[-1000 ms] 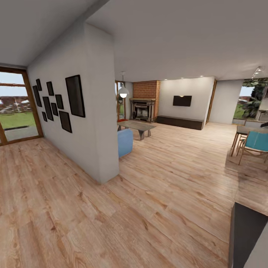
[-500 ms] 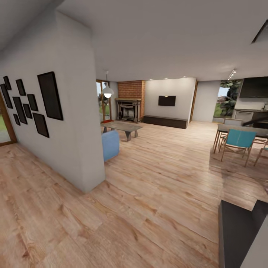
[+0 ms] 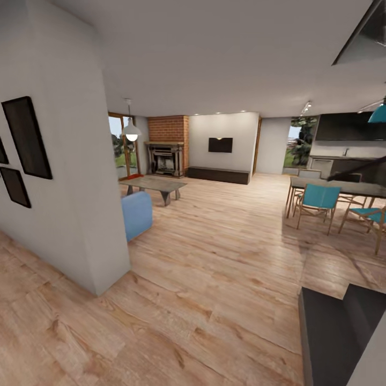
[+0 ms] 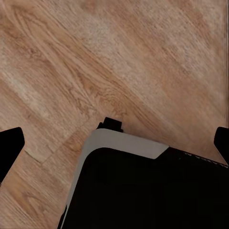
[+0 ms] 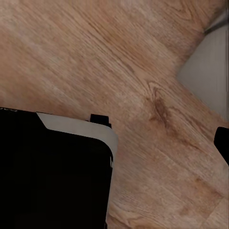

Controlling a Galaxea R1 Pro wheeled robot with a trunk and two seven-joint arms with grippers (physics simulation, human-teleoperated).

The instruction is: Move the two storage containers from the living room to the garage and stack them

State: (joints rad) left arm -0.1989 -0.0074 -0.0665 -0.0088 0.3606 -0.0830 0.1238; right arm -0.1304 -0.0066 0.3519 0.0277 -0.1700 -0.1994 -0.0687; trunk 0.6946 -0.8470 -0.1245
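Where wall cuts off sofa.

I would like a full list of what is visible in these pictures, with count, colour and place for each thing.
Wood-plank floor: one, light brown, throughout the room.
Partition wall: one, cream, near left.
Picture frames: at least two, black, on that wall.
Sofa end: one, blue, behind the partition.
Coffee table: one, grey, beyond the sofa.
Brick fireplace: one, red-brown, far end.
Wall screen: one, black, right of the fireplace.
Pendant lamp: one, white, over the coffee table.
Dining chairs: two, teal, right side.
Robot base: black with grey edge, under both wrist cameras.
Left pincer: black fingertips at the frame's edges, wide apart.
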